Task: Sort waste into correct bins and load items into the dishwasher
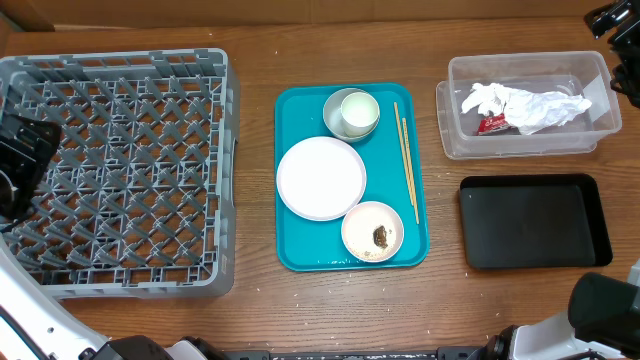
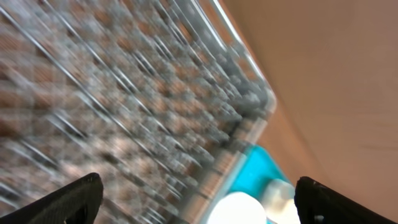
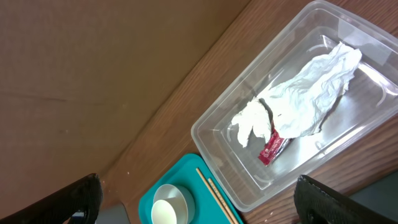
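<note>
The grey dishwasher rack [image 1: 130, 170] fills the left of the table. On the teal tray [image 1: 300, 110] lie a white plate [image 1: 321, 177], a small white cup [image 1: 360, 110] set in a bowl, a second bowl [image 1: 372, 231] holding a brown food lump, and chopsticks [image 1: 406, 160]. The clear tub [image 1: 525, 62] contains crumpled white paper [image 1: 530, 105] and a red wrapper [image 1: 492, 123]. The black tray [image 1: 533, 220] sits in front of it. My left gripper [image 2: 199, 205] hangs open and empty over the rack, its view blurred. My right gripper [image 3: 199, 205] is open and empty by the tub's far right corner.
A brown wall runs along the table's far edge behind the tub [image 3: 211, 134]. Bare wood shows between the rack, the teal tray and the two bins. The right arm's base sits at the front right corner [image 1: 600, 310].
</note>
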